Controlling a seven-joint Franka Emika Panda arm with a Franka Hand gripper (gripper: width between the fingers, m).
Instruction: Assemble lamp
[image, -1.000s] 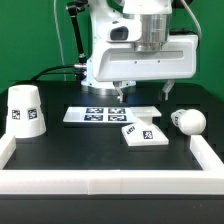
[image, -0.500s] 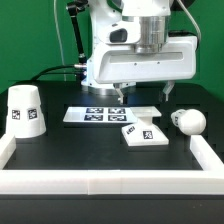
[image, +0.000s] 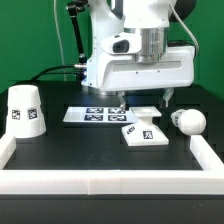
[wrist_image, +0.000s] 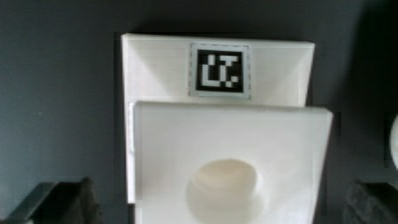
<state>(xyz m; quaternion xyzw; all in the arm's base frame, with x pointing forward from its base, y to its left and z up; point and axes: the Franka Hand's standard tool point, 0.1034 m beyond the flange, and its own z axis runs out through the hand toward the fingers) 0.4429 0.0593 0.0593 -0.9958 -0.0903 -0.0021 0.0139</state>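
A black table top lies before a green backdrop, ringed at the front and both sides by a low white wall. The bulky white robot arm fills the back of the exterior view and hides the table behind it.

Take the square white plastic lamp base as the middle of the dial in the exterior view. It stands upright, right of the table's centre, with black-and-white tags on its sloping sides. The tapered white cup-like lamp shade stands mouth down at nine o'clock, well apart, close to the side wall. The round white bulb on its short stem lies on its side between two and three o'clock, near the base but apart from it. The thin flat white marker board lies between nine and ten o'clock, its near end just beside the base's back corner.

The two-finger gripper hangs at twelve o'clock, its jaws spread wide and holding nothing; one finger ends over the marker board's end.

In the wrist view the base shows a single tag and a round hollow. Its white plastic fills the space between the two dark fingertips, which stand clear of its sides.
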